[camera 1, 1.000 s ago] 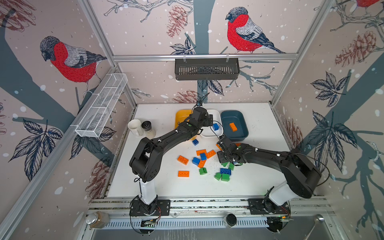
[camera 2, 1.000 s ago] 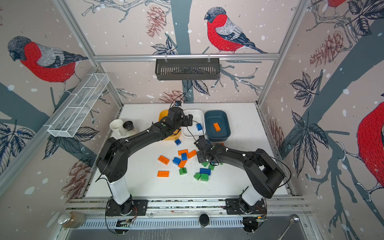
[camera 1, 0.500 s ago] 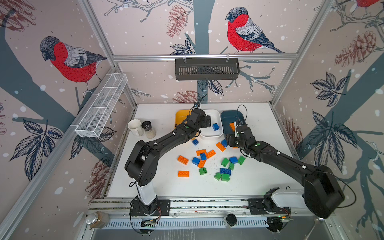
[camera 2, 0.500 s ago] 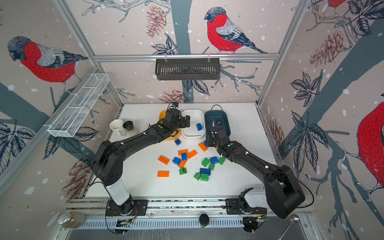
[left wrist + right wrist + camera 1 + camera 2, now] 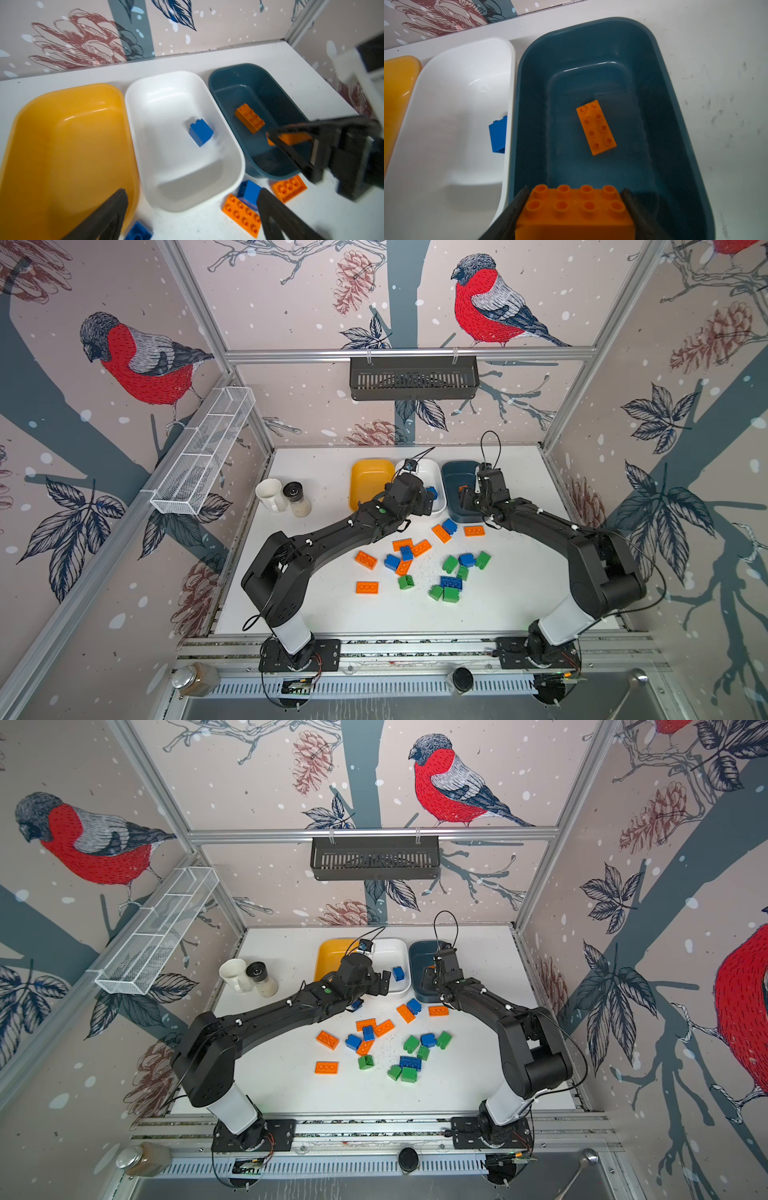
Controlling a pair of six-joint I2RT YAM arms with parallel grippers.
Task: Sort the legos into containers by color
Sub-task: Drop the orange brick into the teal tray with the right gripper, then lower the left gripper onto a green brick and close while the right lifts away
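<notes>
Both arms (image 5: 332, 531) outstretched; right fingers (image 5: 512, 214) grip orange brick (image 5: 575, 209) over tub (image 5: 591, 62), left fingers (image 5: 108, 214) released.

We see three tubs of smooth moulded plastic. The yellow tub (image 5: 83, 116) and the white tub (image 5: 166, 99) are glossy with bright glare, while the dark teal tub (image 5: 591, 52) has a softer, satin sheen. The orange brick (image 5: 575, 209) and the blue brick (image 5: 201, 131) are hard plastic, smooth and slightly shiny. The right gripper (image 5: 575, 190) has fingers (image 5: 510, 216) that look dull black and faintly grainy. The table (image 5: 716, 83) is matt white, scuffed with grey marks. We take the frame rail (image 5: 291, 355) for brushed metal, the basket (image 5: 203, 452) for white-coated wire mesh and the rack (image 5: 413, 377) for matt dark metal. The walls (image 5: 291, 302) look like matt printed paper.
</notes>
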